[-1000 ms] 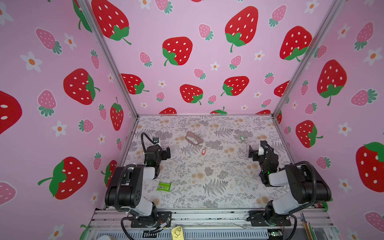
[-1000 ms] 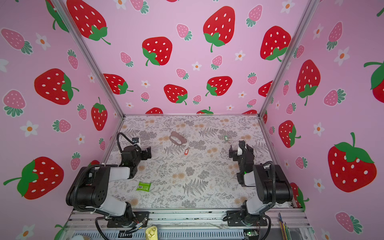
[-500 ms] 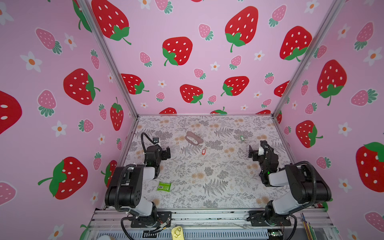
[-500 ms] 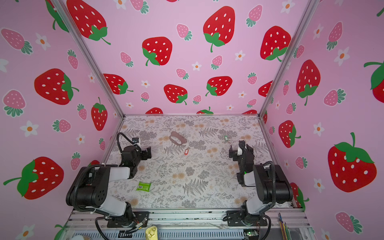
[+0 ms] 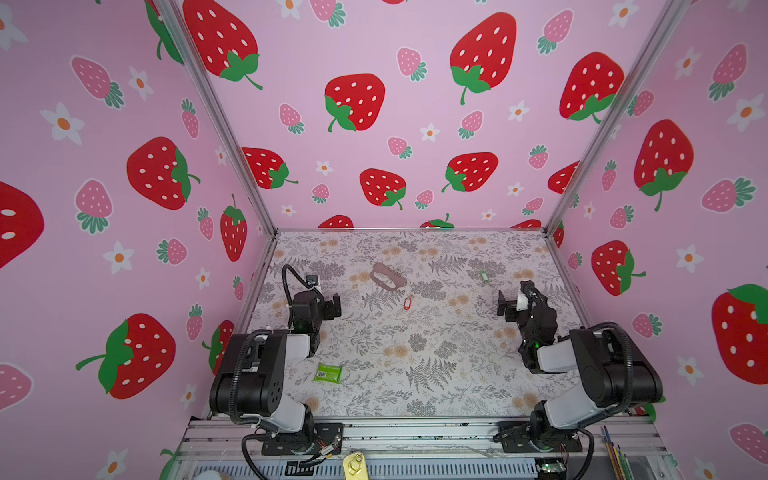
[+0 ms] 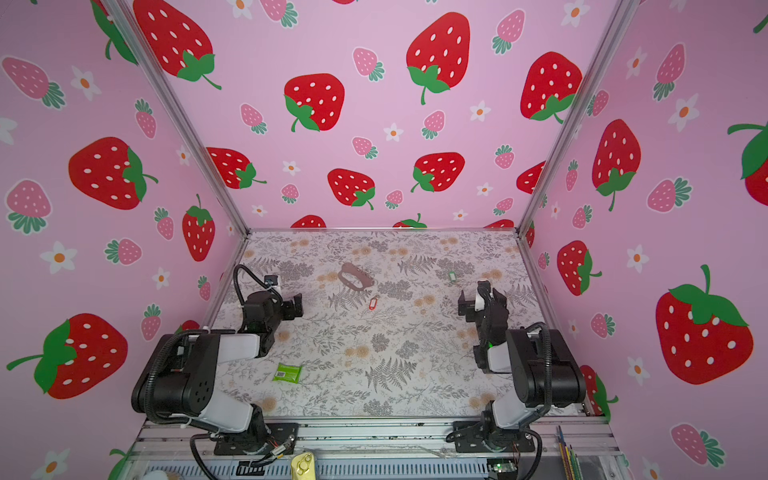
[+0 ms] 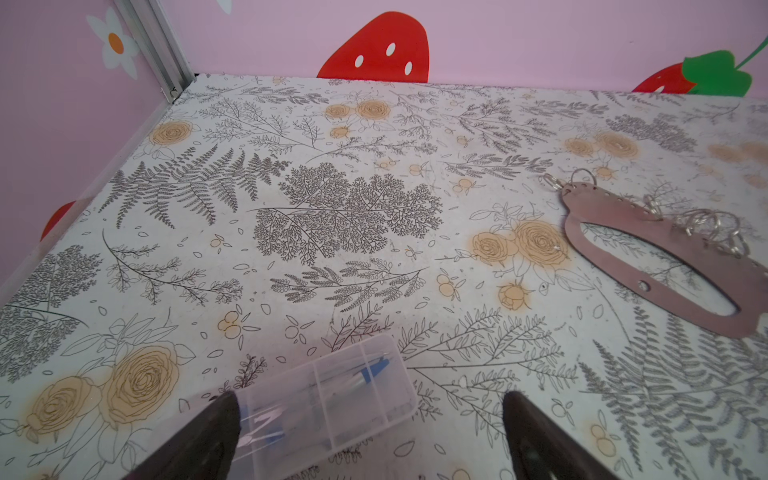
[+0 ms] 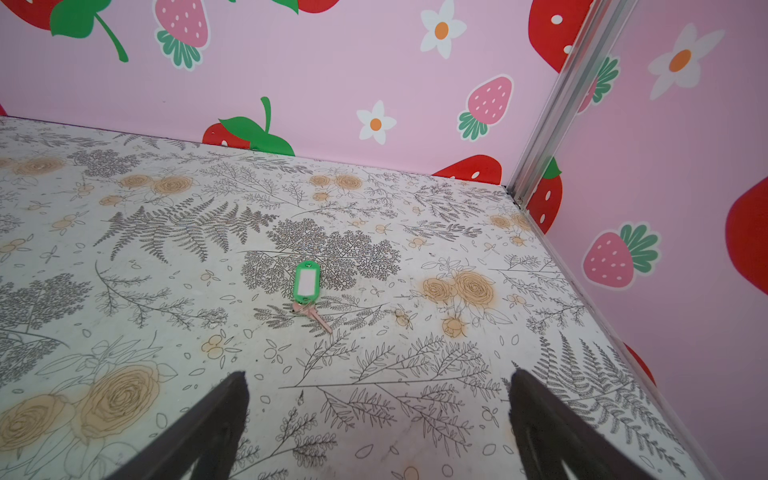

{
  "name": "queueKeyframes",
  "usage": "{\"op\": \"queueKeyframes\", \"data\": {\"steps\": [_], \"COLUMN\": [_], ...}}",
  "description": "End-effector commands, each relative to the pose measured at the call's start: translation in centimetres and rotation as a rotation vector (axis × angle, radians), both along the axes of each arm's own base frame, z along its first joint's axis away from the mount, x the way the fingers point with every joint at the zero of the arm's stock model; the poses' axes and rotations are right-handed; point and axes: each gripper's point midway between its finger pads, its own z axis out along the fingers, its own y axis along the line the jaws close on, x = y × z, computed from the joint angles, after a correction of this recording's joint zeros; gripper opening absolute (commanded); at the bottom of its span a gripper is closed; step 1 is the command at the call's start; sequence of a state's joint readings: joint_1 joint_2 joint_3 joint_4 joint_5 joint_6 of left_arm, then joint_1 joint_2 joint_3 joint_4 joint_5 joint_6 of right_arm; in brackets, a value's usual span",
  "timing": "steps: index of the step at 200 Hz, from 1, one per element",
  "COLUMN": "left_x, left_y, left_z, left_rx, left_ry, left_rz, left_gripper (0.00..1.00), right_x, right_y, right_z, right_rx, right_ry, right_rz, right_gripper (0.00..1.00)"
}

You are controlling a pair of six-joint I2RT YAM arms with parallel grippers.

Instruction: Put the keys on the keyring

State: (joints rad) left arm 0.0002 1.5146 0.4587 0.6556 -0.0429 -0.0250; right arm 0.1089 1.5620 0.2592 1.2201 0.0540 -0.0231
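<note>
Seeing nothing moved, I find left gripper [image 5: 336, 306] and right gripper [image 5: 505, 306] spread, empty; red key [image 5: 407, 303] and green key [image 5: 483, 275] lie apart from the keyring [image 5: 388, 277] toward the surface's [image 5: 415, 374] far edge, task unstarted.

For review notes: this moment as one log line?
left end effector: open; right end effector: open; red key: loose; green key: loose; keyring: untouched

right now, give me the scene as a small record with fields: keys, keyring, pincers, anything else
left pincer: open, empty
right pincer: open, empty
keyring: mauve loop with silver rings, flat on the table, far centre
red key: just nearer than the keyring, apart from it
green key: far right, ahead of the right pincer
other: green packet near left; clear box by left pincer
progress: no key on the keyring
</note>
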Motion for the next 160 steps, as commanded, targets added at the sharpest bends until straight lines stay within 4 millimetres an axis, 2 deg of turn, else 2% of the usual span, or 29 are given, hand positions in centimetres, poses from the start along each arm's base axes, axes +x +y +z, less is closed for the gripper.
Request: {"op": "queueKeyframes", "data": {"steps": [1, 15, 30, 45, 61, 78, 105, 118, 132, 160], "left_x": [1.1, 1.2, 1.3, 1.5, 1.5, 1.1, 0.4, 0.0, -0.5, -1.4], "left_y": [0.4, -0.1, -1.3, -2.4, -4.1, -7.0, -10.0, -11.2, -11.9, -11.8], "left_z": [4.6, 6.5, 8.1, 9.3, 10.2, 10.7, 11.0, 11.0, 10.9, 10.8], "left_rx": [-0.001, -0.015, -0.066, -0.133, -0.184, -0.236, -0.259, -0.258, -0.255, -0.269], "left_ry": [-0.034, -0.053, -0.023, 0.027, 0.07, 0.109, 0.157, 0.172, 0.194, 0.207], "left_rz": [0.024, 0.001, -0.052, -0.071, -0.121, -0.211, -0.272, -0.303, -0.315, -0.304], "left_gripper": [1.0, 0.99, 0.98, 0.96, 0.94, 0.94, 0.92, 0.92, 0.92, 0.92], "right_x": [0.5, 0.9, 1.2, 1.7, 2.2, 2.8, 3.6, 4.0, 4.8, 6.7], "right_y": [0.0, 0.6, 2.4, 5.8, 9.3, 14.0, 21.1, 23.8, 26.5, 30.9], "right_z": [2.4, 3.8, 5.5, 6.6, 6.4, 5.4, 3.9, 2.8, 1.7, -1.1], "right_rx": [0.004, -0.01, 0.022, 0.08, 0.083, 0.045, 0.023, 0.028, 0.032, 0.03], "right_ry": [-0.026, -0.02, -0.011, 0.032, 0.099, 0.179, 0.264, 0.298, 0.34, 0.426], "right_rz": [-0.017, 0.003, 0.084, 0.232, 0.336, 0.433, 0.557, 0.598, 0.626, 0.662], "right_gripper": [0.96, 0.95, 0.93, 0.87, 0.84, 0.82, 0.77, 0.76, 0.72, 0.71]}}
